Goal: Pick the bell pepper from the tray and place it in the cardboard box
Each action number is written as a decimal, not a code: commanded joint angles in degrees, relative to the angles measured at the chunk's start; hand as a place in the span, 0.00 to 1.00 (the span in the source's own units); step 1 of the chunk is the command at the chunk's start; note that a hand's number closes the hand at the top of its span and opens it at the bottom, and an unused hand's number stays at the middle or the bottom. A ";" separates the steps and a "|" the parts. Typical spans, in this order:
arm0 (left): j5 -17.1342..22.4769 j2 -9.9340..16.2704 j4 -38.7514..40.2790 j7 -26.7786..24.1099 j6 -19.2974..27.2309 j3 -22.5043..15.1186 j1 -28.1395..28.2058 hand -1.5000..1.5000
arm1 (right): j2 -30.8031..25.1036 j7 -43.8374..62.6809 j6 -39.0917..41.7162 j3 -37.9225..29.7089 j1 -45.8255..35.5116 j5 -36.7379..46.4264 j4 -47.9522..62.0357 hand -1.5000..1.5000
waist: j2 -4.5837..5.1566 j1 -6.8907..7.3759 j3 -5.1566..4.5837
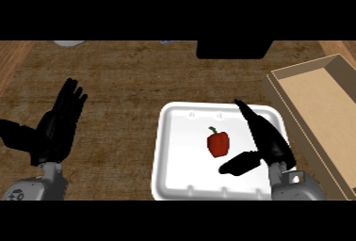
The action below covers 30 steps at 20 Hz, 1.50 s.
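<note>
wooden counter | bell pepper on tray | right hand spread | left hand spread

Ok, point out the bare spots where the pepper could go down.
The cardboard box at the right shows a bare floor. The counter lies bare between the left hand and the white tray. The tray is crowded: the bell pepper sits mid-tray and the open right hand hangs over its right side.
</note>
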 commanded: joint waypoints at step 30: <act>-4.96 -5.23 -3.49 0.22 -4.43 2.83 4.47 0.50 | 9.91 -9.56 -0.90 -4.60 -0.71 12.40 15.78 0.00 | -0.02 0.05 0.00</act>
